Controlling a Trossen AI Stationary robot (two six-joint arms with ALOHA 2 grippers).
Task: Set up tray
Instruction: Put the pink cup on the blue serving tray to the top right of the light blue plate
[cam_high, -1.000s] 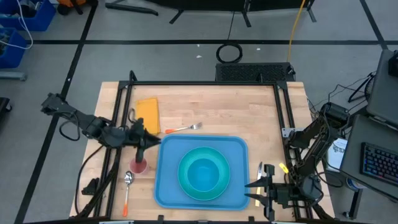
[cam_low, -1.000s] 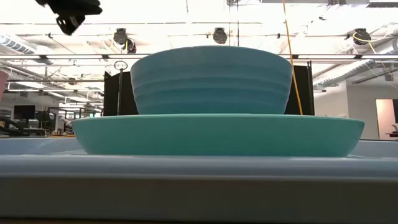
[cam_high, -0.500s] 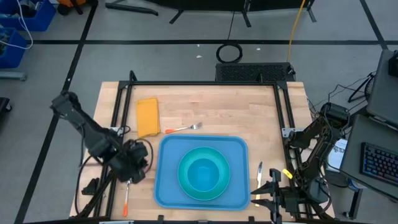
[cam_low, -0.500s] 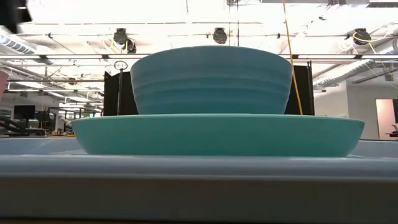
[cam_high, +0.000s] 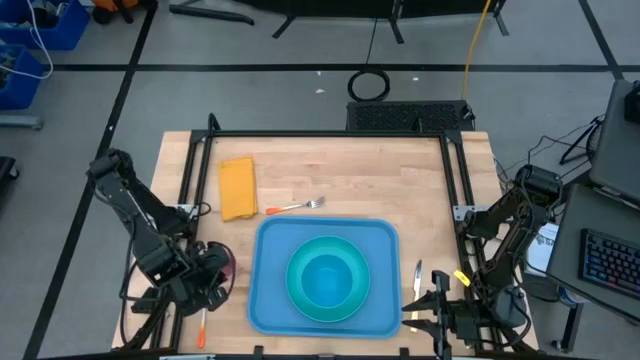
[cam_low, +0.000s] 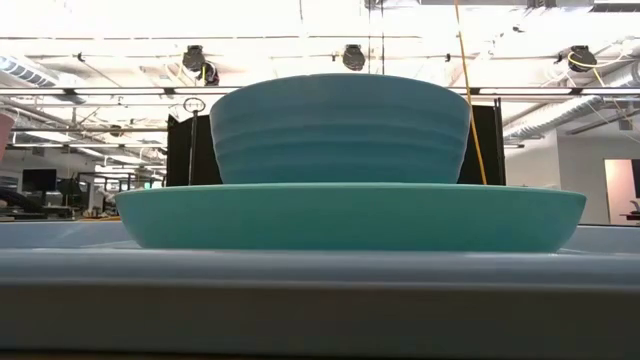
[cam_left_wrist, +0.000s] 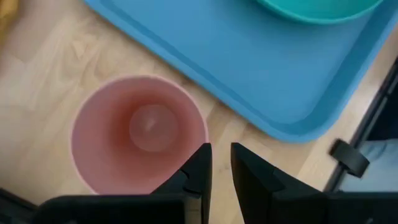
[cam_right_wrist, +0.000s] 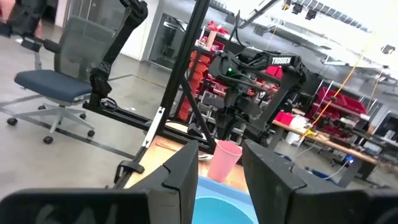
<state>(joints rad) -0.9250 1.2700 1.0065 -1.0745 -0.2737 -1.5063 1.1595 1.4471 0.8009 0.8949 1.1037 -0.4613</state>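
- Tray (cam_high: 268, 300) sits on the tabletop (cam_high: 340, 170) toward the near edge, with plate (cam_high: 326, 277) and bowl (cam_high: 327, 281) stacked in its middle.
- Left claw (cam_left_wrist: 221, 163) hangs right above the pink cup (cam_left_wrist: 138, 134), which stands upright just beside the tray's corner; fingers are nearly together with a thin gap and hold nothing.
- Risk: one finger sits over the cup's rim, so a drop or sideways sweep could tip the cup or shove it into the tray rim.
- Right claw (cam_high: 428, 308) waits high at the tray's right side, fingers apart and empty; a sloppy move down there could bump the knife or nudge the tray.
- Spoon (cam_high: 202, 325) looks mostly buried under the left arm in the high view, probably still by the cup; the arm could drag it off the edge.
- Fork (cam_high: 295, 206) and napkin (cam_high: 238, 187) lie off the tray, well clear of both arms.
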